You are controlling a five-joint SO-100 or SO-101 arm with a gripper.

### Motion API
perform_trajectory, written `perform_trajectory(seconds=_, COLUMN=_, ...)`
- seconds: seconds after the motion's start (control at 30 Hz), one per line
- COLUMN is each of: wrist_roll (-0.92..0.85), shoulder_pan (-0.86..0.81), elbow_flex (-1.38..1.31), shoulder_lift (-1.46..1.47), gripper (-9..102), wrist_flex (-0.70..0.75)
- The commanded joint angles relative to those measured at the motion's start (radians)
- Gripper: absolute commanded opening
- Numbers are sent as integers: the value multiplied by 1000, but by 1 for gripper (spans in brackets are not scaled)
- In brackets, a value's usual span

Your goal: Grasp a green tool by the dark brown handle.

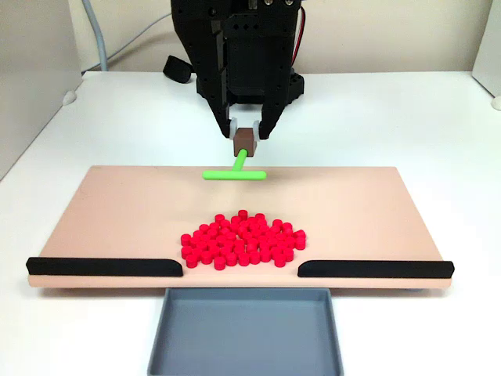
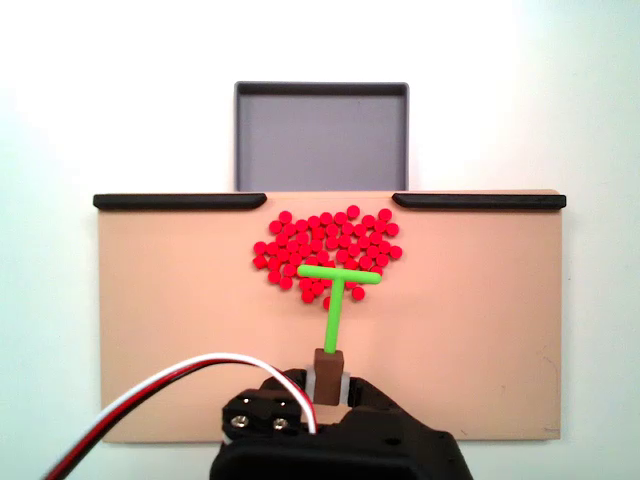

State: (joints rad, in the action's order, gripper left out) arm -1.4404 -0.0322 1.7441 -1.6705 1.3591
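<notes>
White tabletop carried a tan board (image 1: pixel 117 211) with two black strips (image 1: pixel 102 267) along one long edge and a grey tray (image 1: pixel 243 333) beyond it. At the opposite long edge, mid-length, the gripper (image 1: pixel 249 135) was closed on the dark brown handle (image 1: pixel 246 141), one finger on each side. The green tool (image 2: pixel 336 290) pointed its crossbar toward the red pellets (image 1: pixel 243 237); whether it touched the board I cannot tell. It looked light, stiff and smooth, and the thin stem probably does not bend easily. The blocky handle was the safest hold.
</notes>
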Motion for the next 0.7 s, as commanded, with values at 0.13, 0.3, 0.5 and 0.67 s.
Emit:
perform_trajectory(seconds=0.13, wrist_roll=-14, shoulder_pan=6, elbow_flex=-5, shoulder_lift=14, gripper=0, wrist_flex=0)
perform_trajectory(seconds=0.3, wrist_roll=-46, shoulder_pan=-9, elbow_flex=-5, shoulder_lift=-2, gripper=0, wrist_flex=0)
perform_trajectory(seconds=0.5, wrist_roll=-32, shoulder_pan=5, elbow_flex=-5, shoulder_lift=-3, gripper=0, wrist_flex=2)
perform_trajectory(seconds=0.67, wrist_roll=-40, shoulder_pan=8, elbow_flex=-5, shoulder_lift=2, gripper=0, wrist_flex=2)
